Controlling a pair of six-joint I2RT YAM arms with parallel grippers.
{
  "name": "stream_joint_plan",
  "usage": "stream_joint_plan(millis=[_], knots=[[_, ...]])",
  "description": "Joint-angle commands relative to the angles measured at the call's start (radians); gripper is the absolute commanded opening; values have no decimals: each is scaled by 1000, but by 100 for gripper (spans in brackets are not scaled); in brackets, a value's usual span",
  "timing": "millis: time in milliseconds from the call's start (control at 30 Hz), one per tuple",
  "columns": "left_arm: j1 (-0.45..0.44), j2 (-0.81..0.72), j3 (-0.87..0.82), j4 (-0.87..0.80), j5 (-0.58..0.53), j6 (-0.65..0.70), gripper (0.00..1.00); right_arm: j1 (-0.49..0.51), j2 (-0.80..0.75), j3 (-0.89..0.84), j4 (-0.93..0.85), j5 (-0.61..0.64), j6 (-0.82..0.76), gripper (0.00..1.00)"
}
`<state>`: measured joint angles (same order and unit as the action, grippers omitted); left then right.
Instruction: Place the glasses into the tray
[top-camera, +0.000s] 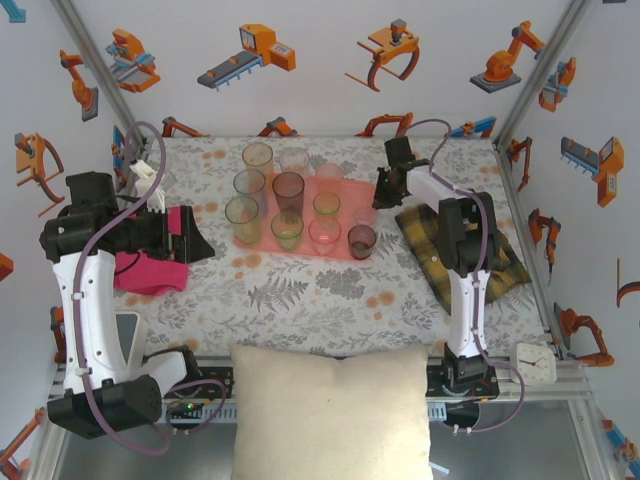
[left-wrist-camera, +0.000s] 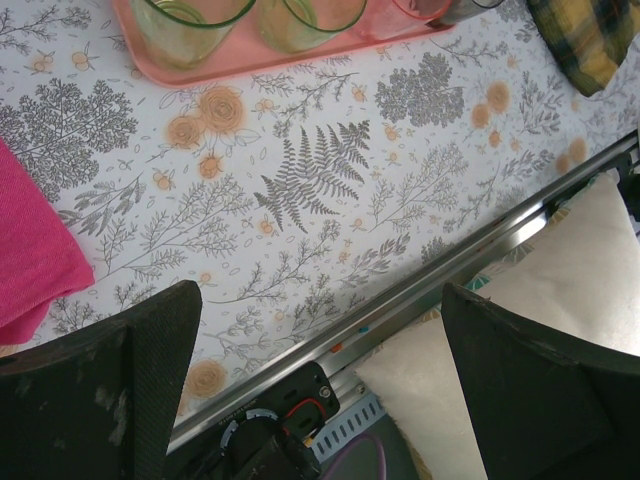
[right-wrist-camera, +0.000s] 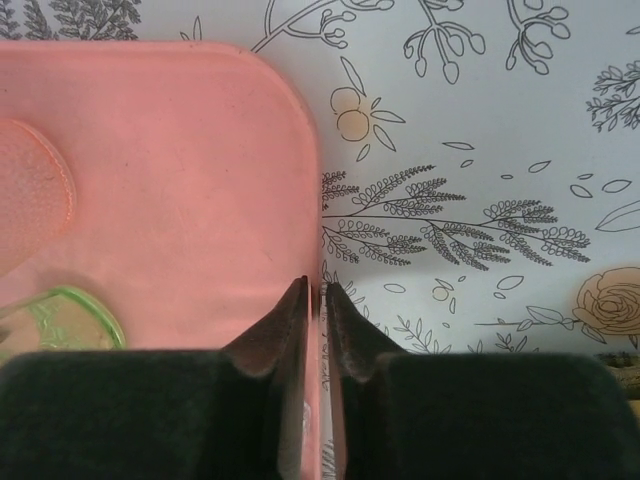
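About ten glasses (top-camera: 288, 188) are seen standing upright on the tray (top-camera: 345, 192), which is set mid-table toward the far side, between the pink cloth (top-camera: 150, 272) and the plaid cloth (top-camera: 465, 255). The right gripper (top-camera: 383, 195) is parked at the tray's right edge, and from its wrist cam the jaws are just opening, still only a sliver apart at the rim, so the tray is being let go there; a green glass (right-wrist-camera: 60, 320) is caught just left of it. The left gripper (left-wrist-camera: 320, 300) is spread wide with nothing in it, hung over the floral table (left-wrist-camera: 330, 190) beside the pink cloth, near the tray's front rim.
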<state>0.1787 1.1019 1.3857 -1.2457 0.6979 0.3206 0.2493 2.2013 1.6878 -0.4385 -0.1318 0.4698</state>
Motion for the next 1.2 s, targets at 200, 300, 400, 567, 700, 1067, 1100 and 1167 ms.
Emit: stream_joint_plan(millis=[200, 300, 400, 567, 700, 1067, 1100, 1167], knots=[[8, -15, 21, -8, 15, -8, 97, -30, -36, 58, 5, -32, -2, 27], [9, -26, 12, -1, 9, -13, 97, -37, -66, 71, -10, -17, 0, 28], [8, -37, -5, 22, -11, -41, 97, -51, -106, 84, -40, 14, -2, 29], [8, -55, -39, 82, -82, -85, 97, -83, -244, 29, -48, 72, -14, 32], [10, -68, -52, 171, -207, -160, 97, -99, -394, -67, -34, 149, -56, 36], [32, 20, -145, 365, -303, -335, 97, -108, -773, -441, 5, 271, -100, 68], [36, 18, -166, 396, -309, -359, 97, -108, -819, -495, 29, 274, -90, 76], [46, 4, -221, 486, -328, -406, 97, -108, -899, -602, 87, 280, -71, 99]])
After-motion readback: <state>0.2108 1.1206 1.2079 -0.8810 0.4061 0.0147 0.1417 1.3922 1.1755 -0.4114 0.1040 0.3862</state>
